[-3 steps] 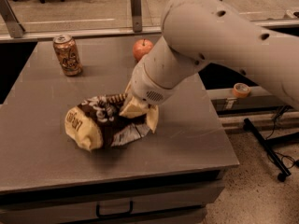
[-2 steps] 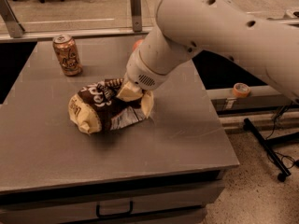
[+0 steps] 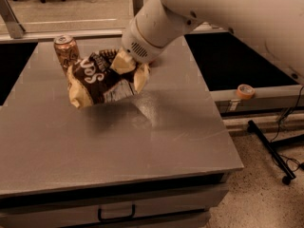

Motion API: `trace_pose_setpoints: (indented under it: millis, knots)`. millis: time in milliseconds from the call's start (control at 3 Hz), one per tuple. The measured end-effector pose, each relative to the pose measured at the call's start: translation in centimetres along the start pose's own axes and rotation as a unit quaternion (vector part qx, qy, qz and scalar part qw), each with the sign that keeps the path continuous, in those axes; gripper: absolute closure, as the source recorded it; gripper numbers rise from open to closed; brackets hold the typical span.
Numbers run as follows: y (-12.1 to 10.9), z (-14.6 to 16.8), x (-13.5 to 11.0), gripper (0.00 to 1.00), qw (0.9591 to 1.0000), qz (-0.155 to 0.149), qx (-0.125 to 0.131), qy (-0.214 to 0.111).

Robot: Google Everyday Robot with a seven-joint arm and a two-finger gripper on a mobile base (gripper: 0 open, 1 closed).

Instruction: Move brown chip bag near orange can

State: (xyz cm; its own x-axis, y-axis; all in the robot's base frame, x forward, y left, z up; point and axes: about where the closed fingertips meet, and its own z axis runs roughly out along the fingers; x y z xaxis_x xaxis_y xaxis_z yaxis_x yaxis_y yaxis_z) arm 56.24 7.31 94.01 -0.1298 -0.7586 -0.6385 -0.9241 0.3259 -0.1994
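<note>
The brown chip bag (image 3: 97, 80) is crumpled, dark brown with cream edges and white lettering, and hangs lifted above the grey table (image 3: 118, 137). My gripper (image 3: 132, 69) is shut on the bag's right end, its cream fingers pinching the foil. The orange can (image 3: 65, 52) stands upright at the table's back left. The bag's left end overlaps the can's lower right side in view; I cannot tell whether they touch. The bag casts a shadow on the table beneath it.
My large white arm (image 3: 228, 13) reaches in from the upper right and hides the back middle of the table. A roll of orange tape (image 3: 245, 91) lies on a ledge to the right. A drawer handle (image 3: 116, 214) sits under the table's front edge.
My gripper has lifted the bag off the table and carried it back and left, up to the can. The apple seen earlier is now hidden behind my arm.
</note>
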Motion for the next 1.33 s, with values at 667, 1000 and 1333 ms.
trace_pose_setpoints:
  millis: [667, 1000, 1333]
  knots:
    - [-1.4, 2.7, -2.1, 1.0, 0.9996, 0.007, 0.02, -0.02]
    - [-2.2, 3.6, -2.2, 0.83, 0.9989, -0.007, 0.03, -0.034]
    - [-2.1, 4.5, -2.8, 0.59, 0.9982, -0.023, 0.035, -0.044]
